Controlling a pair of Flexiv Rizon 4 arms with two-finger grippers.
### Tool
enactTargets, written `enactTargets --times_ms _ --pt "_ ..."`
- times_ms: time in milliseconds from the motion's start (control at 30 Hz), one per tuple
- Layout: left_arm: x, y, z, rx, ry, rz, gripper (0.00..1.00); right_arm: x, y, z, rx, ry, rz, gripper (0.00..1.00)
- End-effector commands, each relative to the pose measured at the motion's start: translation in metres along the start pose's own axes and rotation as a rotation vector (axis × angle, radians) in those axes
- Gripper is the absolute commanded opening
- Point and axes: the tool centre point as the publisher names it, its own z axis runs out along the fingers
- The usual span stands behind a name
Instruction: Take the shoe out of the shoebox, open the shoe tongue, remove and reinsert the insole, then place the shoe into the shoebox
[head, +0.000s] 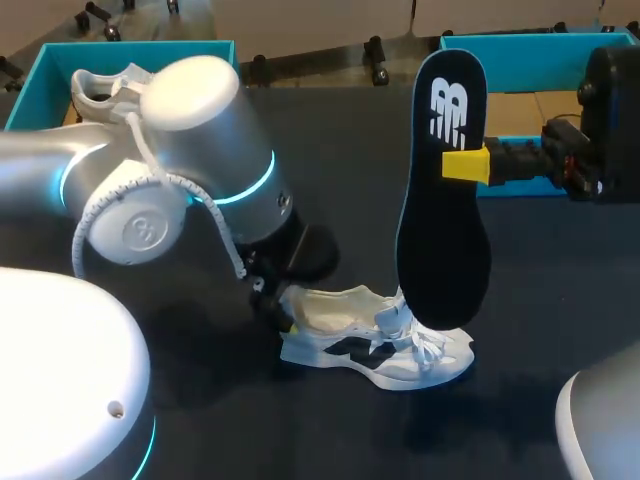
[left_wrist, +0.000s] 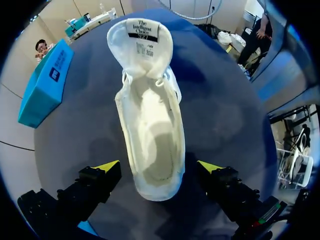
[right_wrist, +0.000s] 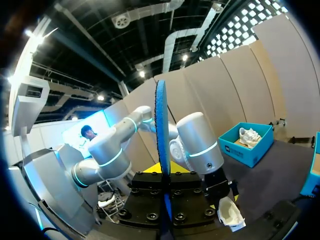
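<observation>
A white shoe (head: 375, 348) lies on the dark table, its tongue (left_wrist: 141, 35) folded open and its inside bare. My left gripper (left_wrist: 159, 167) stands open around the shoe's heel (left_wrist: 157, 180), one yellow fingertip (left_wrist: 107, 166) on each side, with small gaps. In the head view that gripper (head: 283, 310) is visible at the end of my left arm. My right gripper (head: 465, 165) is shut on the black insole (head: 443, 190), holding it upright above the shoe's toe. In the right wrist view the insole (right_wrist: 161, 150) shows edge-on between the fingers, with the shoe (right_wrist: 231, 212) below.
A teal shoebox (head: 545, 60) stands open at the back right behind my right arm. Another teal box (head: 40, 75) at the back left holds a second white shoe (head: 100, 90). My bulky left arm (head: 180, 170) reaches over the table's left half.
</observation>
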Motion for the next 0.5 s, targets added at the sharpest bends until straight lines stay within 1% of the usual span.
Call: enactTargets --times_ms 33,167,233,367,500 --pt "-0.005 -0.011 -0.007 -0.016 0.005 0.007 1.0 0.003 0.002 0.005 0.0 -0.007 0.002 0.0" --pt "-0.011 -0.023 -0.009 -0.015 0.015 0.011 1.0 0.003 0.002 0.005 0.0 -0.007 0.002 0.0" --pt "-0.015 -0.029 -0.009 -0.016 0.003 0.009 1.0 0.003 0.002 0.005 0.0 -0.007 0.002 0.0" --pt "-0.024 -0.039 -0.001 -0.022 -0.007 0.0 1.0 0.003 0.002 0.005 0.0 -0.007 0.002 0.0" --pt "-0.03 -0.046 0.011 -0.035 -0.008 -0.008 1.0 0.003 0.002 0.005 0.0 -0.007 0.002 0.0"
